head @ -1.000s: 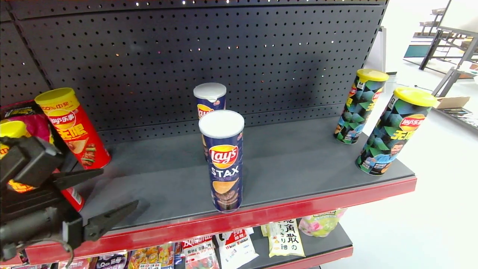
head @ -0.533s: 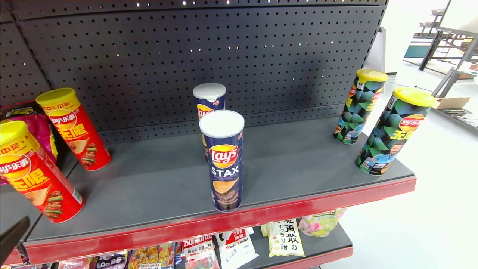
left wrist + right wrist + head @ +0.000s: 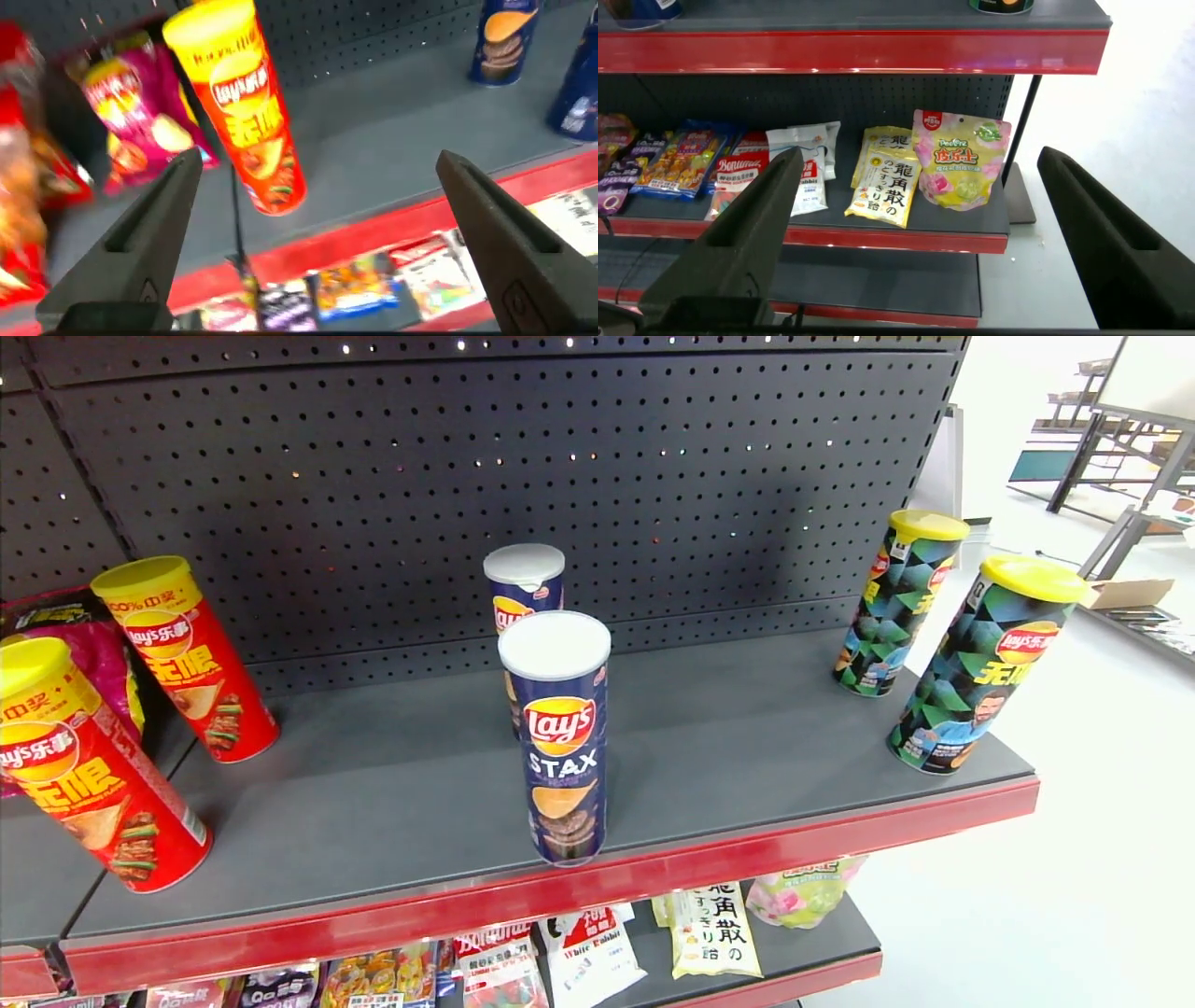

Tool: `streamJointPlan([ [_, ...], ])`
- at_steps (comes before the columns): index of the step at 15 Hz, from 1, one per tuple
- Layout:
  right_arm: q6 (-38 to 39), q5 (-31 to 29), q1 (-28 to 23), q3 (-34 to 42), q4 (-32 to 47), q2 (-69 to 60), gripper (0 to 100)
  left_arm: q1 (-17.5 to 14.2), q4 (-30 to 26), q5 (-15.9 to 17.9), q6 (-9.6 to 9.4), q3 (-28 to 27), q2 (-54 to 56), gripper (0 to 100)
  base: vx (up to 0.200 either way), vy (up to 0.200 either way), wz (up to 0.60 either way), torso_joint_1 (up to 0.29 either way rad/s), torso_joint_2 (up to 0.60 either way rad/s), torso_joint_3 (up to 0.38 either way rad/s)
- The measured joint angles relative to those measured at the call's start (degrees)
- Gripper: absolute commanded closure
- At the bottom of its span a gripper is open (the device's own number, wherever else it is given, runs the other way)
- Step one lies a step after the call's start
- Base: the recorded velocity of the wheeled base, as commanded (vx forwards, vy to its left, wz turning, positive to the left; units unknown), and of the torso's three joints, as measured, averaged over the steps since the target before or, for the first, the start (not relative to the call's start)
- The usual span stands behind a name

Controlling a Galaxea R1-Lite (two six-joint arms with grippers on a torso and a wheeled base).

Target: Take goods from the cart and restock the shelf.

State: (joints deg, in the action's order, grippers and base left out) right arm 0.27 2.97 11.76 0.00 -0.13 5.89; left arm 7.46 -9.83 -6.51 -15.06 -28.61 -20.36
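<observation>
On the grey shelf [image 3: 401, 803] stand two red cans with yellow lids, one near the front at the left [image 3: 89, 765] and one farther back [image 3: 182, 658]. Two blue cans [image 3: 557, 737] stand one behind the other in the middle. Two green-patterned cans [image 3: 980, 663] stand at the right end. My left gripper [image 3: 318, 161] is open and holds nothing, hanging in front of the shelf's red edge, with a red can [image 3: 248, 112] beyond its fingers. My right gripper [image 3: 922, 154] is open and holds nothing, facing the lower shelf [image 3: 878, 233] of snack bags.
A pink snack bag [image 3: 89, 649] leans behind the red cans. The dark pegboard [image 3: 485, 476] closes the back of the shelf. Bare shelf surface lies between the can groups. Flat snack packets [image 3: 709, 929] line the lower shelf, and open floor lies to the right.
My left gripper, open beside the front red can a second ago, has drawn back up and to the left, out of the head view. The can stands free on the shelf.
</observation>
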Motion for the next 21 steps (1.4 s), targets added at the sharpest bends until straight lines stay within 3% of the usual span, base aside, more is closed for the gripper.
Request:
streamJointPlan([
  [1,-0.02,0.0,-0.02,0.0,-0.02,0.0,0,0.04,0.04,0.09,-2.16,-0.13,0.16,0,0.0,0.0,0.0,0.0,0.0,0.0],
  [2,0.0,0.0,0.0,0.0,-0.02,0.0,0,0.09,0.09,0.33,-2.73,-0.22,0.35,0,0.0,0.0,0.0,0.0,0.0,0.0],
  [5,-0.17,0.0,0.0,0.0,-0.02,0.0,0,0.2,0.09,0.66,-2.76,-0.24,0.73,0,-0.133,0.0,0.0,0.002,0.0,0.003],
  [11,-0.17,-0.02,0.0,-0.02,0.04,0.0,0,0.37,-0.02,1.27,-2.34,0.06,1.01,0,0.0,0.0,0.0,0.0,0.0,0.0],
  [14,-0.17,0.0,0.11,0.0,0.04,0.0,0,0.37,-0.07,3.97,-2.16,0.28,1.56,0,0.0,0.0,0.6,0.001,0.0,0.002],
  [17,-0.16,-0.02,0.17,0.0,0.09,0.04,0,0.37,-0.18,4.33,-2.18,1.05,2.01,0,0.0,0.0,0.6,0.01,0.0,0.001],
  [20,-0.13,0.0,0.13,0.0,0.04,0.04,0,0.34,-0.18,4.13,0.41,1.5,2.08,0,0.0,0.0,0.4,-0.003,0.0,0.002],
  [21,-0.05,0.0,0.11,0.0,0.02,0.04,0,0.34,-0.16,4.17,3.82,1.88,2.15,0,0.0,0.0,0.0,0.0,0.0,0.0],
])
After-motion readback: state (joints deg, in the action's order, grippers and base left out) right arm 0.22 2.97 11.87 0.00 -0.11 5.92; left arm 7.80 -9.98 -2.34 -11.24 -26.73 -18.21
